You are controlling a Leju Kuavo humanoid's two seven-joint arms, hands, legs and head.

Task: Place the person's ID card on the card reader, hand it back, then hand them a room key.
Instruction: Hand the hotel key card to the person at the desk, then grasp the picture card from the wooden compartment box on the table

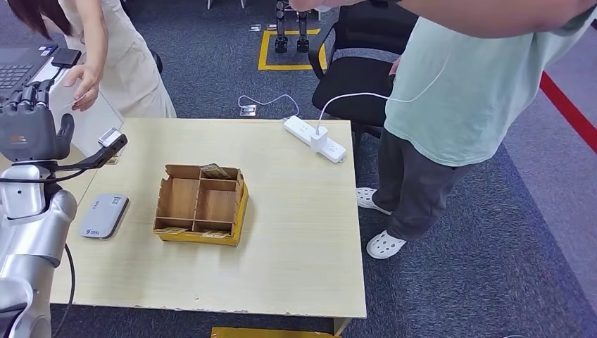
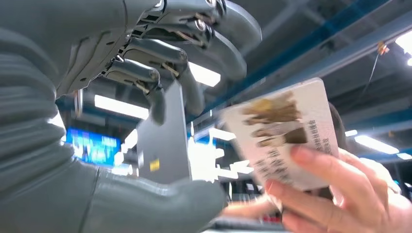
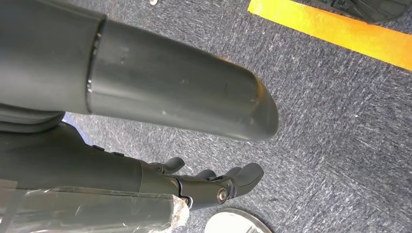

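Beside raised left hand (image 2: pixel 145 97), fingers apart, empty: ID card (image 2: pixel 284 133) in person's hand (image 2: pixel 340 194).

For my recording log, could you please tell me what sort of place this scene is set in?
Probably an indoor lab or office staged as a reception desk: grey carpet with yellow floor tape, a black office chair, and a light wooden table holding a grey card reader and an open wooden compartment box.

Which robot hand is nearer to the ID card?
Left. The left hand is raised right beside the ID card a person holds; the right hand hangs by the floor.
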